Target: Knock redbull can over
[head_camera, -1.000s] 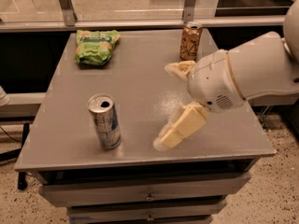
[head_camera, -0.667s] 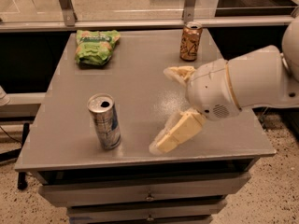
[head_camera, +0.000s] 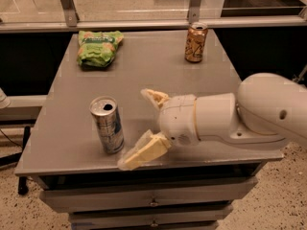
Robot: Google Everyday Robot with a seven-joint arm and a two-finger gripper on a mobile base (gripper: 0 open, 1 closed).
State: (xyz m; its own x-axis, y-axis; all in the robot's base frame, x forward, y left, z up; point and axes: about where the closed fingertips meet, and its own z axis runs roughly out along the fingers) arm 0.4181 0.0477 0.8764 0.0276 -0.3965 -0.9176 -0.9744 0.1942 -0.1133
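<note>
The redbull can [head_camera: 107, 124], slim, silver and blue with an open silver top, stands upright near the front left of the grey table [head_camera: 144, 66]. My gripper [head_camera: 137, 127] comes in from the right on a white arm and points left at the can. It is open: one cream finger [head_camera: 154, 97] lies farther back and the other finger [head_camera: 143, 152] lies near the table's front edge, just right of the can's base. The gripper holds nothing, and I cannot tell whether the near finger touches the can.
A shorter brown-and-gold can [head_camera: 195, 42] stands upright at the back right of the table. A green snack bag [head_camera: 98, 47] lies at the back left. A metal rail [head_camera: 153, 24] runs behind the table. Drawers [head_camera: 153, 202] sit below the tabletop.
My arm and gripper have moved left and toward the table's front edge, closing the gap to the redbull can. The can still stands upright in the same place.
</note>
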